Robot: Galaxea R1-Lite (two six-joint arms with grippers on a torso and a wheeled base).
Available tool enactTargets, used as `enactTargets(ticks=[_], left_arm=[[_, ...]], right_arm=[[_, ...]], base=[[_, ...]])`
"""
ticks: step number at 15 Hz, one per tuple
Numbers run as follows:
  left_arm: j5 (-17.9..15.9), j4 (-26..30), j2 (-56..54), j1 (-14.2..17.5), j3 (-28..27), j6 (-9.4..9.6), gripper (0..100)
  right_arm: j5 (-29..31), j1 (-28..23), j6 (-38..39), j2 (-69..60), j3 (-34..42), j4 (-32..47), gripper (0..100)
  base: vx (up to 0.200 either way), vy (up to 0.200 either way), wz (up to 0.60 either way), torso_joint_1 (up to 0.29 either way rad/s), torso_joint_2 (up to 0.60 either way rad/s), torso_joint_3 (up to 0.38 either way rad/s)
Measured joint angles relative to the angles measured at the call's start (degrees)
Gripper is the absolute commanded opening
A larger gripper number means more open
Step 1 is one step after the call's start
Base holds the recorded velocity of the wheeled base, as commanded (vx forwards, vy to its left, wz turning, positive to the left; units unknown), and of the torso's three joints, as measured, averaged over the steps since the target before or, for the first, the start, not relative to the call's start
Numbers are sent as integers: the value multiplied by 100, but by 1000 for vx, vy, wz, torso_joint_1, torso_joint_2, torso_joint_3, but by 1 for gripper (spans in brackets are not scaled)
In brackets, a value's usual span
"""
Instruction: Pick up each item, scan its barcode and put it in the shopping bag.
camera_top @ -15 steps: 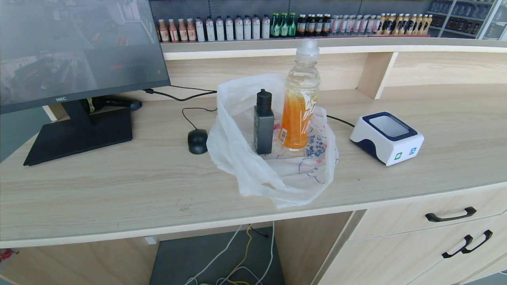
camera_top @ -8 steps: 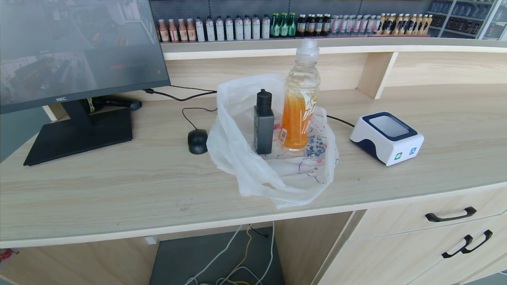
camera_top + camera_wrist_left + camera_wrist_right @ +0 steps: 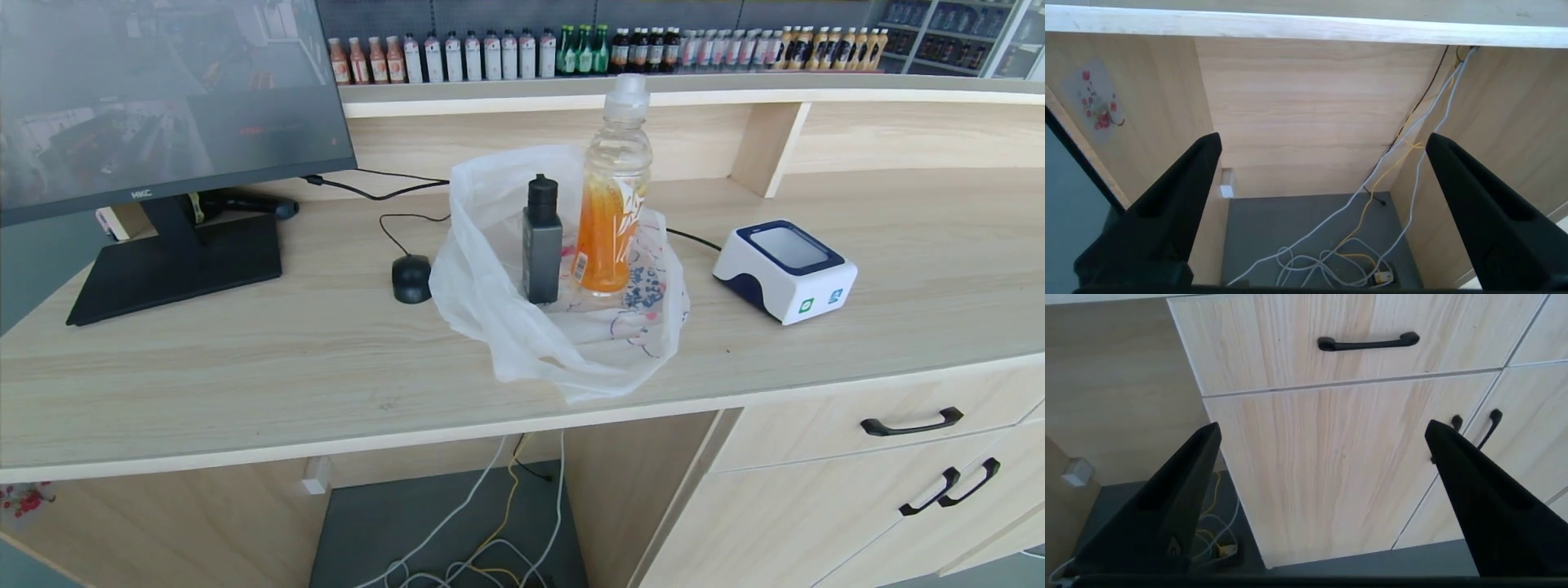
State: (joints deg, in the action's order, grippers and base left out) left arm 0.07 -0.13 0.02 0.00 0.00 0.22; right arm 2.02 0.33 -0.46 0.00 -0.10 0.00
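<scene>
The shopping bag (image 3: 490, 302), thin white translucent plastic with its mouth slumped open, sits on the middle of the light wood counter (image 3: 245, 367). Two items stand upright inside it, side by side. One is a tall clear bottle of orange drink (image 3: 608, 220) with a pale cap, about two thirds full. The other is a shorter dark grey bottle (image 3: 542, 249) with a black cap, just to the robot's left of it. They stand close together, and whether they touch is hard to tell through the plastic.

To the robot's right of the bag, apart from it, is the white and navy barcode scanner (image 3: 784, 269), its window facing up and a black cord running from it behind the bag. On the bag's other side lies a black mouse (image 3: 411, 278). Farther left a monitor (image 3: 163, 90) stands on a flat black base. A raised ledge runs along the back of the counter, with a row of bottles (image 3: 604, 51) on the shelving beyond.

Both arms hang low in front of the counter. The left gripper (image 3: 1323, 220) has its black fingers spread wide, nothing between them, facing the recess under the counter where loose cables (image 3: 1372, 220) trail to the floor. The right gripper (image 3: 1323, 506) is likewise wide apart and holds nothing, facing a drawer front with a black handle (image 3: 1368, 343).
</scene>
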Motion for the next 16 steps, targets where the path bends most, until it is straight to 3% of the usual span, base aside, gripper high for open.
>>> enactTargets(ticks=[2,16], left_arm=[[0,-9,-2,0,0,-9,100],[0,-2,0,0,0,-29,100]], right_arm=[[0,0,4,0,0,0,100],[-2,0,-24,0,0,0,100]], base=[[0,0,0,0,0,0],[0,-200,0,5,3,3]])
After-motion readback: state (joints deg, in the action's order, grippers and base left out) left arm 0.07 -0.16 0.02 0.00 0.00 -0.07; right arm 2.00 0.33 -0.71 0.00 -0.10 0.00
